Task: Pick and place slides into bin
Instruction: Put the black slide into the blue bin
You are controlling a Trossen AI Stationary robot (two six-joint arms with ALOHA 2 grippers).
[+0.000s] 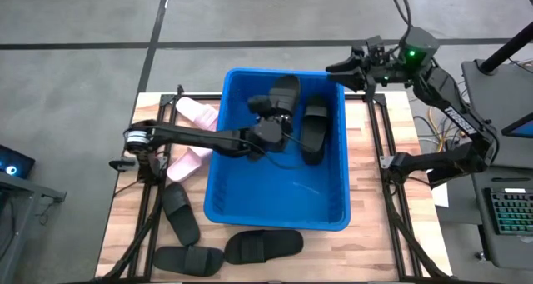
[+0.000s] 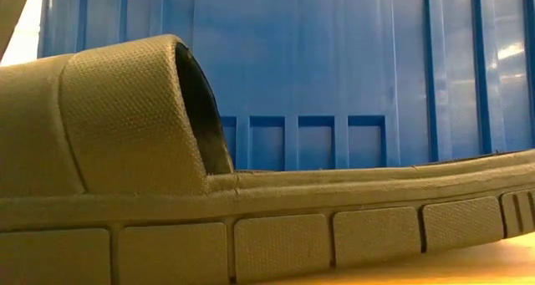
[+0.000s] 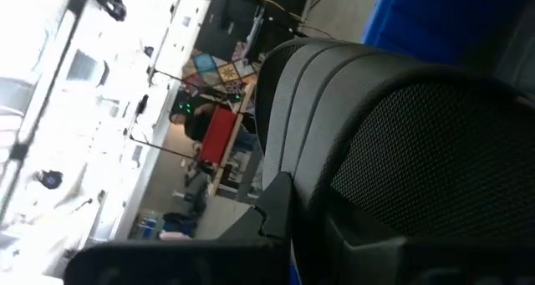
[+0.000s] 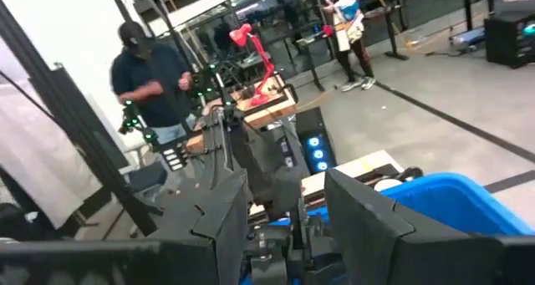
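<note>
The blue bin point(image 1: 241, 209) stands mid-table. My left gripper point(image 1: 268, 116) reaches into it from the table's left and is shut on a black slide point(image 1: 286, 91), which fills the left wrist view point(image 3: 418, 151). A second black slide point(image 1: 315, 127) lies on the bin floor. My right gripper point(image 1: 343, 67) hangs open and empty over the bin's far right corner. Two pink slides point(image 1: 196, 113) point(image 1: 187, 163) lie left of the bin. Three black slides point(image 1: 179, 213) point(image 1: 187, 259) point(image 1: 265, 246) lie on the table by the bin's near left corner. My left gripper holds the black slide at the end nearest the arm, beside its ribbed strap point(image 3: 288, 109); one finger point(image 3: 276, 214) shows against the strap's edge. The fingers come level from the table's left. The slide sticks out toward the bin's far wall. Whether it touches the bin floor, I cannot tell.
The low view shows one black slide point(image 2: 251, 226) close up in front of the bin's wall point(image 2: 334, 59). Dark frame rails point(image 1: 387, 134) run along both sides of the table. People point(image 4: 155, 76) stand in the room beyond.
</note>
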